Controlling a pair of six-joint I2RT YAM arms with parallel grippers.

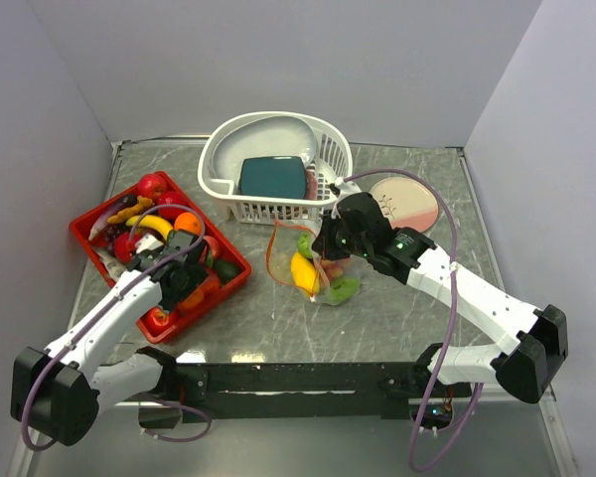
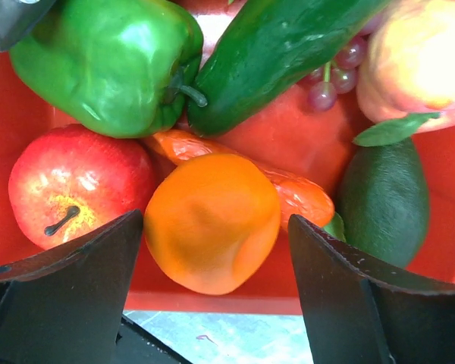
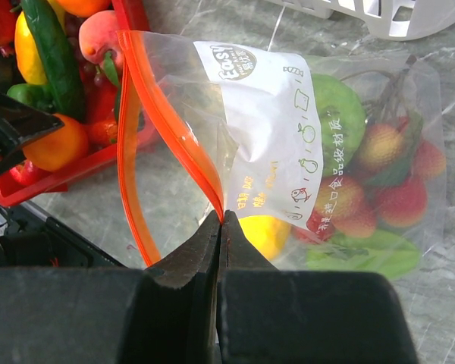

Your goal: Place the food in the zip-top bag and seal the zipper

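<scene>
Zip-top bag point(image 1: 313, 268), small, clear and floppy, lies on the grey marbled table point(image 1: 278, 333) in front of my right arm, its mouth turned toward the red plastic tray point(image 1: 82, 227). My right gripper point(image 3: 220, 220) is clamped on the thin orange-red zipper point(image 3: 127, 152), fingers pressed flat together on the strip, and the mouth stands open in a loop. Inside the bag sit a yellow lemon point(image 3: 267, 233), a round green fruit point(image 3: 340, 114) and a cluster of small red fruits point(image 3: 394, 193).

My left gripper point(image 2: 212, 222) hangs over the tray's near corner, fingers point(image 2: 68, 280) spread wide either side of a round orange toy fruit point(image 2: 212, 205); whether they touch it I cannot tell. Crowding it in the wrist view are a red apple point(image 2: 68, 186) to its left, a green bell pepper point(image 2: 106, 64) and a dark green cucumber point(image 2: 280, 45) above, a dark avocado point(image 2: 383, 201) to its right and an orange-red chilli point(image 2: 299, 196) tucked under it. The tray's near wall runs just below my fingertips, with grey table beyond it.

A white slotted basket point(image 1: 214, 149) holding a teal slab point(image 1: 273, 177) stands just behind the bag, and a pink round plate point(image 1: 409, 204) lies beside the basket. Bare marble shows between tray and bag and along the near edge.
</scene>
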